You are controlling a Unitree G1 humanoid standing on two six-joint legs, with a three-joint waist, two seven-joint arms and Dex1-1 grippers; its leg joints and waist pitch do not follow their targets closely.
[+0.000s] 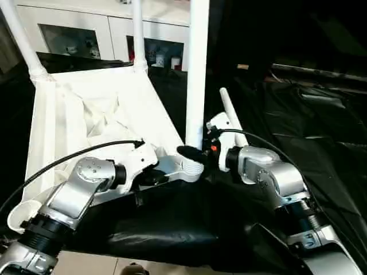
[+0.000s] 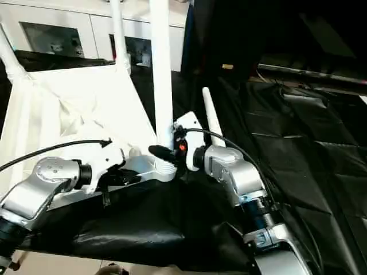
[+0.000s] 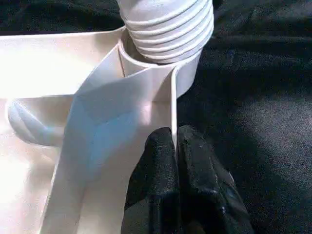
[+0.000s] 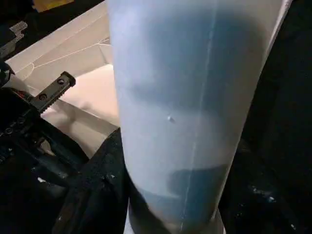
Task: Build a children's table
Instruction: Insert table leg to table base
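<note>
You have one white tabletop [image 1: 86, 109] lying upside down. You can count four white legs: three standing upright in corner sockets [image 1: 196, 69] [image 1: 137, 34] [image 1: 20, 37], and one loose leg [image 1: 232, 117] lying on the black cloth [image 1: 321, 132]. Two claws work there, left claw [image 3: 176, 146] and right claw [image 1: 192, 153]. Behind stands one white cabinet [image 1: 103, 28].

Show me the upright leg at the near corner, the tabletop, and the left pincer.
upright leg [image 1: 197, 86], left eye view, middle of its shaft
tabletop [image 1: 150, 114], left eye view, bare underside panel
left pincer [image 3: 175, 146], left wrist view, between fingertips
</note>
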